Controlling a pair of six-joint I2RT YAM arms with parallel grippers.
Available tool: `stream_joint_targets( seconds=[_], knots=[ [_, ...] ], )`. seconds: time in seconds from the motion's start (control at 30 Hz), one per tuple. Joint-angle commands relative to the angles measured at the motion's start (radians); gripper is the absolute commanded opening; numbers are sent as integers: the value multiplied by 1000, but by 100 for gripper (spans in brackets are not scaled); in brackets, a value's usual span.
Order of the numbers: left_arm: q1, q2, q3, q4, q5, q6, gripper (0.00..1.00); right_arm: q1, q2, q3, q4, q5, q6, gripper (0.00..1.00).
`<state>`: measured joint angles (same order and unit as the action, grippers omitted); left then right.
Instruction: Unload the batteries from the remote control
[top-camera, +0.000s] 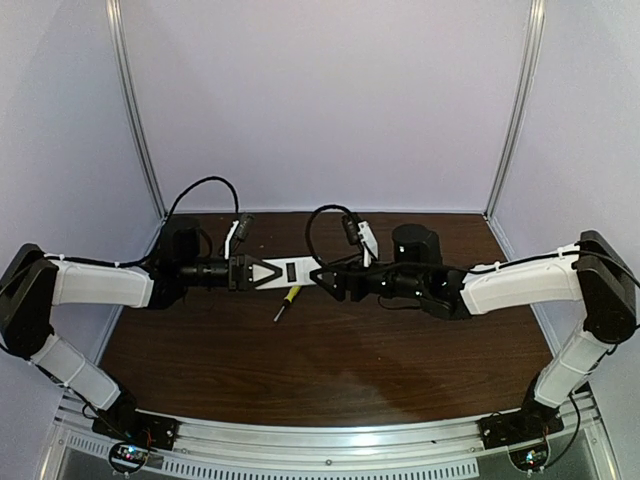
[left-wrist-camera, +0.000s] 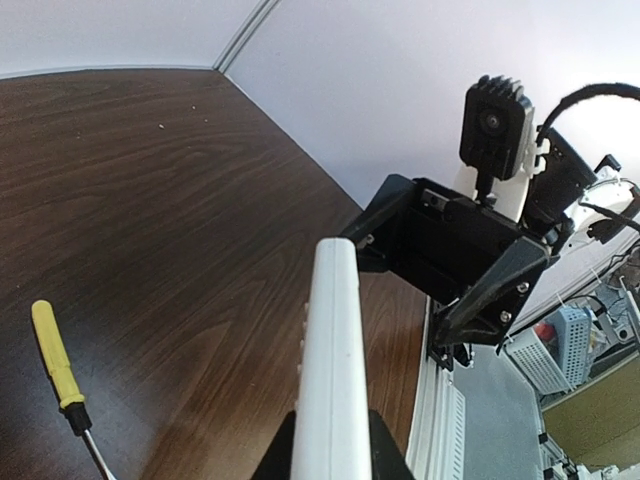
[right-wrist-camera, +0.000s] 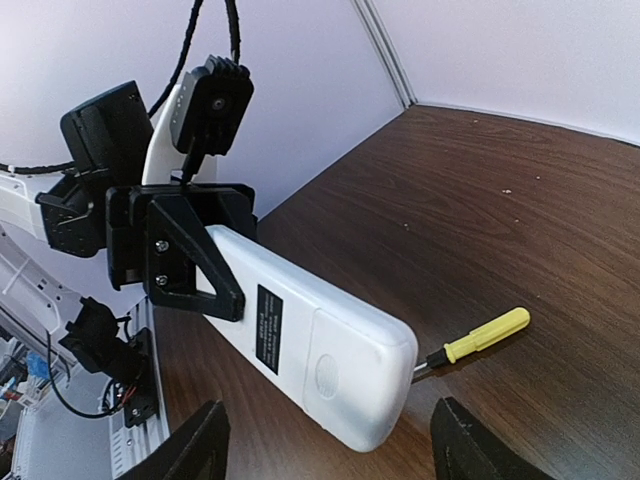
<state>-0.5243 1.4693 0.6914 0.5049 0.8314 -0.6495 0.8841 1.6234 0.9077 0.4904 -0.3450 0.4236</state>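
The remote control (top-camera: 290, 271) is held off the table, white back up, with a dark label (right-wrist-camera: 269, 328) and its battery cover (right-wrist-camera: 345, 368) in place. My left gripper (top-camera: 255, 272) is shut on one end of it; in the left wrist view the remote's edge (left-wrist-camera: 330, 370) runs out from between the fingers. My right gripper (top-camera: 322, 278) is open at the remote's free end, its fingers (right-wrist-camera: 190, 445) apart on either side and not touching. The batteries are hidden.
A yellow-handled screwdriver (top-camera: 287, 301) lies on the brown table (top-camera: 330, 370) just under the remote's free end; it also shows in the right wrist view (right-wrist-camera: 485, 335) and the left wrist view (left-wrist-camera: 55, 360). Walls and metal posts enclose the table.
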Motion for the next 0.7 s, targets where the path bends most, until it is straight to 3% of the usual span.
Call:
stream_joint_targets(
  seconds=[0.0,0.13,0.67],
  knots=[
    [-6,-17,-4,69,56,-15,0,-32,26,-14,86,-194,61,69],
    [-9,-14,-4,102,75,-68,0,-50,46,-7,114,-260,93,66],
    [-9,29,0,158,92,-157,0,-72,84,32,81,-283,98,55]
  ],
)
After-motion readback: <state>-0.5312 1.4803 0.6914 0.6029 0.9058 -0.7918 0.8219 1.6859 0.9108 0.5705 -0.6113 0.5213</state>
